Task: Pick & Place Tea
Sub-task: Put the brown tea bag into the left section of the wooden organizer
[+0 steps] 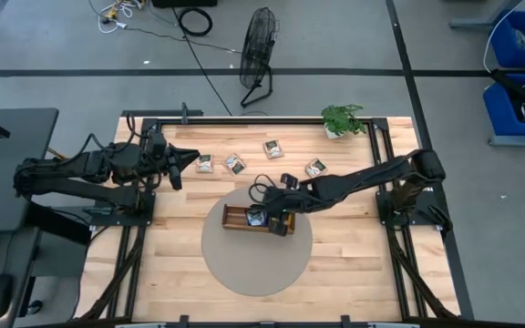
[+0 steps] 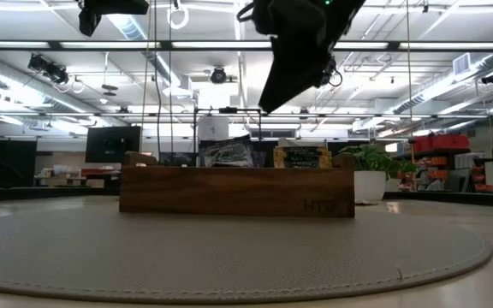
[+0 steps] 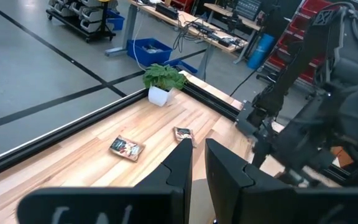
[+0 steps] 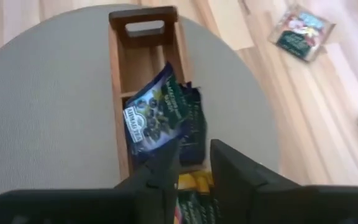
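Right gripper (image 1: 276, 221), frame centre: jaws slightly parted, above long brown wooden tray (image 1: 237, 219); dark blue square tea packet (image 4: 157, 112) leaning inside, apparently released. Left gripper (image 1: 188, 161), upper left: narrowly open, empty.

Four cameras are covering one table, and we are comparing their angles.

From overhead we are looking straight down on the whole table (image 1: 354, 273), the round grey mat (image 1: 244, 264) and the wooden tray (image 1: 237, 219) near its middle. At table-top height we are looking level across that mat (image 2: 229, 248), close to the tray's long side (image 2: 229, 192), into the room behind. From the left wrist we are facing the plant (image 3: 164, 78) at the table's far corner; from the right wrist we are looking down, close, into the tray (image 4: 120, 74).
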{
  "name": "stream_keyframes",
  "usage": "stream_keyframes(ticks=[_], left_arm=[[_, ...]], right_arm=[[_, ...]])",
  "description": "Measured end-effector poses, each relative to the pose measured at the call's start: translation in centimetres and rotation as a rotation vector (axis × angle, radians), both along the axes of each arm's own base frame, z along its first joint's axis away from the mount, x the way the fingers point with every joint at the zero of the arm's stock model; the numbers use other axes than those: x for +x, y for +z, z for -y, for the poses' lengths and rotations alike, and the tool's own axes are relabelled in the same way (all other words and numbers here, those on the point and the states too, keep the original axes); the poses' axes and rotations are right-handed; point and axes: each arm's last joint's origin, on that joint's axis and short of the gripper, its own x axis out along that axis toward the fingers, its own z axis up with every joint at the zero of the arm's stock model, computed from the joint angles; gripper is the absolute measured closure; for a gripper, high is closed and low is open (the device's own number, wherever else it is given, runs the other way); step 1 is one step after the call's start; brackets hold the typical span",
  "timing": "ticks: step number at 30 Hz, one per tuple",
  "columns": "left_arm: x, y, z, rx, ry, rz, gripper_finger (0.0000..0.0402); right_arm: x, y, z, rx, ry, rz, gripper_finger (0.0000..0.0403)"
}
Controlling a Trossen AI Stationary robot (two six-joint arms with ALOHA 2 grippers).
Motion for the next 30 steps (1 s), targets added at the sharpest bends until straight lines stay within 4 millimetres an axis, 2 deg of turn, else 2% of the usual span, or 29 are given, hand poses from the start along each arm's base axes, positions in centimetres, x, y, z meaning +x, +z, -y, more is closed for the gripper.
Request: stream_keyframes(ticks=[4, 8, 12, 18, 25, 30], left_arm=[[0.0, 0.0, 0.0, 0.000, 0.000, 0.001, 0.0356], [0.0, 0.0, 0.0, 0.000, 0.000, 0.001, 0.0356], [0.0, 0.0, 0.0, 0.000, 0.000, 0.001, 0.0356], [0.0, 0.0, 0.0, 0.000, 0.000, 0.003, 0.0356], [0.0, 0.1, 0.0, 0.000, 0.000, 0.007, 0.0356], [0.0, 0.1, 0.0, 0.000, 0.000, 0.008, 0.0356]], right_arm=[[-0.9, 2.0, 0.7, 0.046, -0.042, 0.055, 0.0284], [-1.8, 3.9, 2.2, 0.105, -0.097, 0.121, 0.0276], [-3.1, 4.7, 3.9, 0.230, -0.085, 0.213, 0.0277], [-6.3, 3.7, 5.7, 0.433, -0.139, 0.356, 0.0283], [-10.8, 1.1, 7.8, 0.579, -0.343, 0.353, 0.0272], [-13.6, -1.6, 9.2, 0.686, -0.535, 0.317, 0.0241]])
